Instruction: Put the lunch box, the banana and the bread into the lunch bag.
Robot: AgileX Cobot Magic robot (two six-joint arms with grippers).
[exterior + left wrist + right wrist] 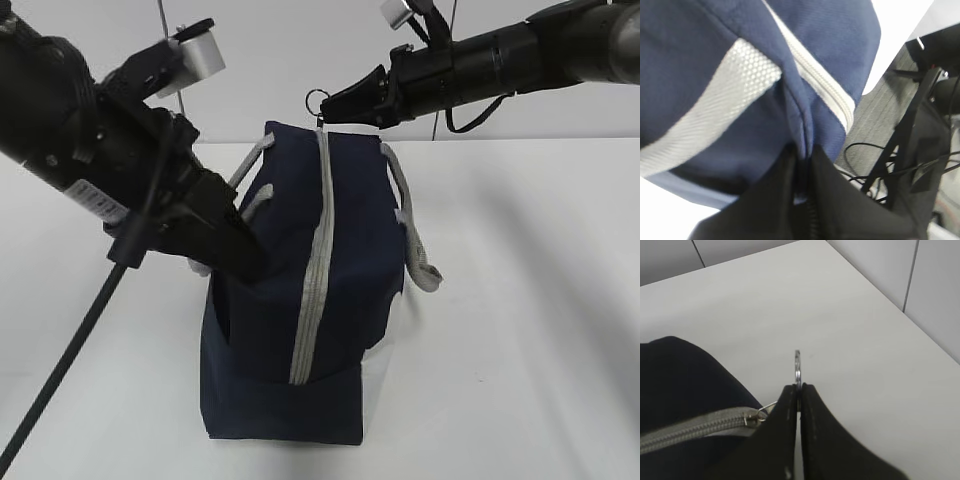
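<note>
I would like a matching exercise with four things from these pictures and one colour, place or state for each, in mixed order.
Things:
1. lunch bag
2. zipper
3. ring pull
4. left hand

Descriptions:
A. grey, closed along the bag's top
B. pinching a fold of navy fabric
C. navy blue, standing on the white table
D. metal, clamped in the right hand

Pairs: 1-C, 2-A, 3-D, 4-B

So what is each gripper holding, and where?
Right gripper pinches the zipper's ring pull. Left gripper pinches a fold of the bag at its side.
</note>
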